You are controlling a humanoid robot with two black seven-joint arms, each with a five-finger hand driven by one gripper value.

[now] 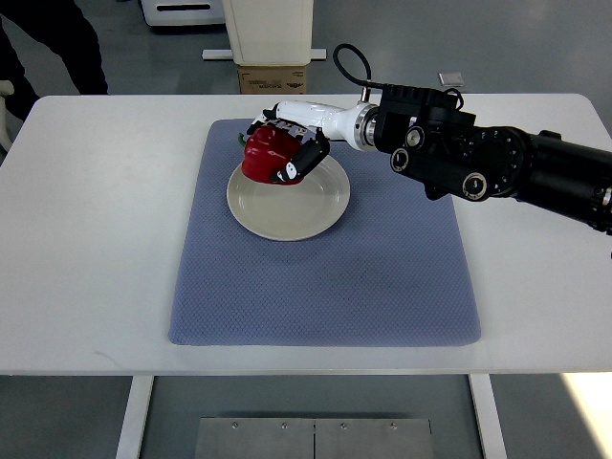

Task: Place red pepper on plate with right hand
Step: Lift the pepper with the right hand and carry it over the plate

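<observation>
Right arm is seen entering from the right edge, its black forearm (497, 167) stretched leftward above the worktop (96, 220), with a white wrist section leading to the right hand (292, 143). The hand is positioned over the far rim of the plate (287, 206). Its fingers (304, 161) are curled around the red pepper (266, 153), one dark-tipped finger being wrapped across the side of the pepper that faces the plate centre, others lying over its top and far side. The pepper is thus held in the grasp at the far-left edge of the plate, overlapping the rim; whether its underside touches the plate cannot be told. A trace of green stem is glimpsed at the side of the pepper away from the plate.

The plate, pale and round, is set on a blue-grey mat (325, 287), toward the mat's far-left part. The rest of the plate is bare. The mat is laid on the white worktop. A black cable (349, 62) is looped up from the wrist, beyond the plate.

Beyond the worktop, past the plate, a cardboard box (273, 78) under a white stand is noted on the floor. A person's dark clothing (57, 43) is seen far left of the plate, beyond the worktop corner. Only the pepper lies between the hand and the plate surface.
</observation>
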